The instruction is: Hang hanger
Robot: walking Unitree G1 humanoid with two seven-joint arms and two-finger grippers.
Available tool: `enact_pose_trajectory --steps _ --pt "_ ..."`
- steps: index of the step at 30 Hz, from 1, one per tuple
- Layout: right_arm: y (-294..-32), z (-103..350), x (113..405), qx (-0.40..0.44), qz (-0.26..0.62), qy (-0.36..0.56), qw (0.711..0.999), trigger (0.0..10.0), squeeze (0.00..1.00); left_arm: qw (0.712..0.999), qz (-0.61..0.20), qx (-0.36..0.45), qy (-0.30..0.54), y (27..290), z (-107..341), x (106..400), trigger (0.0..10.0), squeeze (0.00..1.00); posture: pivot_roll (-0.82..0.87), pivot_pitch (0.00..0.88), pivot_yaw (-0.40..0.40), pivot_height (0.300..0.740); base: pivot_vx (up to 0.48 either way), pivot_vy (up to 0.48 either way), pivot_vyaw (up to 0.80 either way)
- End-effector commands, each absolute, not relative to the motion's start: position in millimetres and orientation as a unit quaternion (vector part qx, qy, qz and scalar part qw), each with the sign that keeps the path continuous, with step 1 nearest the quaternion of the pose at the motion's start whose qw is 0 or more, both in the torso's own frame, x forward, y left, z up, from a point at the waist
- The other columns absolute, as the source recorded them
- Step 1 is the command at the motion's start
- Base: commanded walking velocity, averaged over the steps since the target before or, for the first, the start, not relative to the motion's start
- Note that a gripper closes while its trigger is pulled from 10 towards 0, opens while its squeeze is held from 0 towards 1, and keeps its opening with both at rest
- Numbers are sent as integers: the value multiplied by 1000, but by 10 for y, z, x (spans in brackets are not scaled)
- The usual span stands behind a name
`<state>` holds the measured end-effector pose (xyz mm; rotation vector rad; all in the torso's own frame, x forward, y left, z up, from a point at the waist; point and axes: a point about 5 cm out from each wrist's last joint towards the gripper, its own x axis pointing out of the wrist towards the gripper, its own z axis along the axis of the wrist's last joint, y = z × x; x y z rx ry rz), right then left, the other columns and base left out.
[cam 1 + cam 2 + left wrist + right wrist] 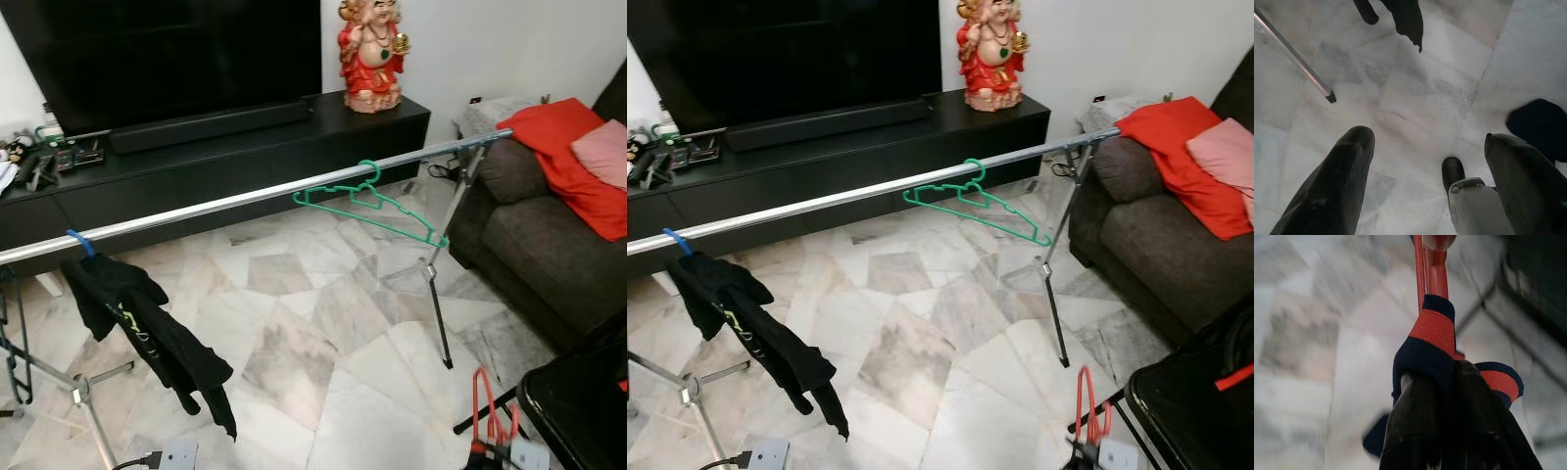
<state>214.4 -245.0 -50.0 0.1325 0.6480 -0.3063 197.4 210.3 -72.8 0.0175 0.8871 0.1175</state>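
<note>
Presently the right pincer point(1449, 396) is clamped on a red hanger point(1432, 269) carrying a navy-and-red striped garment point(1432, 340). The left pincer point(1425, 186) hangs wide open, empty, above the marble floor point(1415, 93). A green hanger point(367, 201) hangs on the rail point(196, 208).

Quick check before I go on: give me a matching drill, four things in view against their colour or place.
Things:
1. green hanger
2. black garment
3. red hanger
4. statue

Places:
A. on the black TV cabinet
B. in the right pincer
C. hooked bare toward the rail's right end
D. hung from the blue hanger toward the rail's left end

Pairs: 1-C, 2-D, 3-B, 4-A
</note>
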Motion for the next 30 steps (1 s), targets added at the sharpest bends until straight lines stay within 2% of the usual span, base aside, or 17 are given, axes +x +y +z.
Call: enact_pose_trajectory --steps 1,3,7,10,13,14,15,19,20,21,25,26,28,30 --pt "-2514 -326 2337 39 -135 269 953 10000 0 904 54 25 423 2154 -709 1985 10000 0 -45 33 46 740 0 0 0" --pt "-2522 -273 2399 32 -129 257 957 10000 0 907 52 27 417 2160 -690 2015 10000 0 -48 32 47 740 0 0 0" --pt "-2497 21 2721 -41 -49 202 977 10000 0 924 1 78 375 2166 -539 2241 10000 0 -49 29 50 740 0 0 0" --pt "-2281 214 2913 -115 113 168 972 10000 0 933 -92 139 319 2115 -307 2539 10000 0 -48 25 54 740 0 0 0" --pt "-2095 249 2895 -171 262 164 935 10000 0 914 -221 190 282 1955 -144 2705 10000 0 -46 21 56 740 0 0 0" --pt "-2036 246 2847 -189 333 171 908 10000 0 892 -298 214 265 1840 -67 2759 10000 0 -45 21 56 740 0 0 0" --pt "-2031 245 2833 -195 349 174 900 10000 0 886 -315 218 263 1812 -52 2767 10000 0 -45 21 56 740 0 0 0" --pt "-2042 224 2686 -242 473 216 819 10000 0 833 -444 234 233 1572 86 2815 10000 0 -54 20 60 740 0 0 0" --pt "-2067 217 2637 -251 508 241 788 10000 0 818 -478 233 220 1491 161 2853 10000 0 -54 28 63 740 0 0 0" --pt "-2067 217 2637 -251 508 241 788 10000 0 818 -478 233 220 1491 161 2853 10000 0 -54 28 63 740 0 0 0" --pt "-2073 215 2587 -264 549 267 747 10000 0 793 -526 226 207 1378 279 2899 10000 0 -58 42 65 740 0 0 0" --pt "-2073 215 2587 -264 549 267 747 10000 0 793 -526 226 207 1378 279 2899 10000 0 -58 42 65 740 0 0 0" --pt "-2048 193 2596 -283 554 280 731 10000 0 764 -567 227 208 1315 329 2877 10000 0 -51 48 70 740 0 0 0" --pt "-2018 188 2611 -287 554 279 730 10000 0 753 -579 235 208 1311 335 2860 10000 0 -46 49 75 740 0 0 0"
